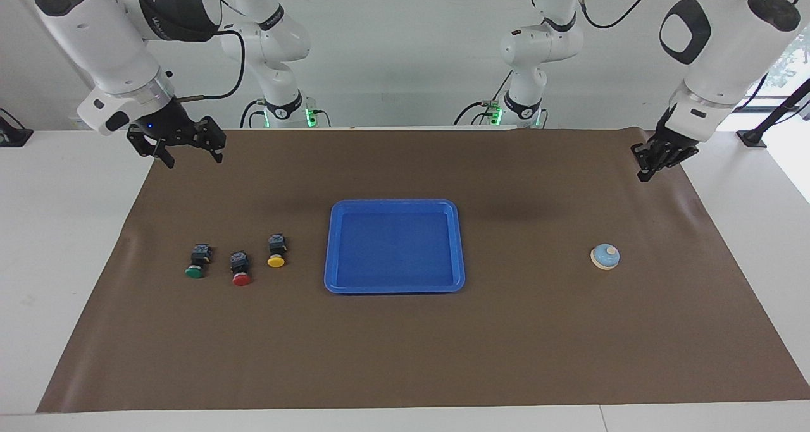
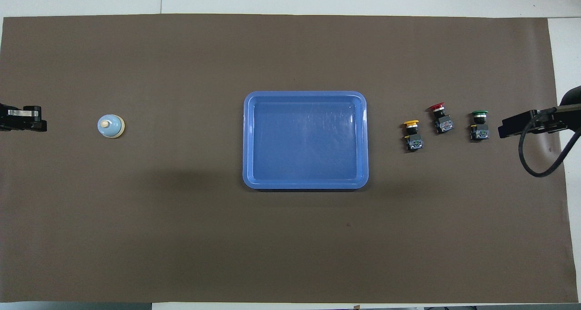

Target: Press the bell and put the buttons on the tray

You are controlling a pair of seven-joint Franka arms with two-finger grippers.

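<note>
I am holding my left gripper [image 1: 647, 169] pinched together, empty, in the air, well apart from the bell [image 1: 605, 257] sitting toward my left arm's end

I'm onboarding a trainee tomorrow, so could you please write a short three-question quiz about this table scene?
1. True or false: the shallow blue plastic tray already holds a push-button.
2. Multiple choice: which cap colour lies closest to the tray? A) green push-button B) red push-button C) yellow push-button
3. Fill in: the left claw, shut and holding nothing, hangs over the brown mat's edge at the end of the table where the small light-blue dome ____ sits; the right claw waits open at the push-buttons' end.

Key: 1 false; 2 C; 3 bell.
</note>
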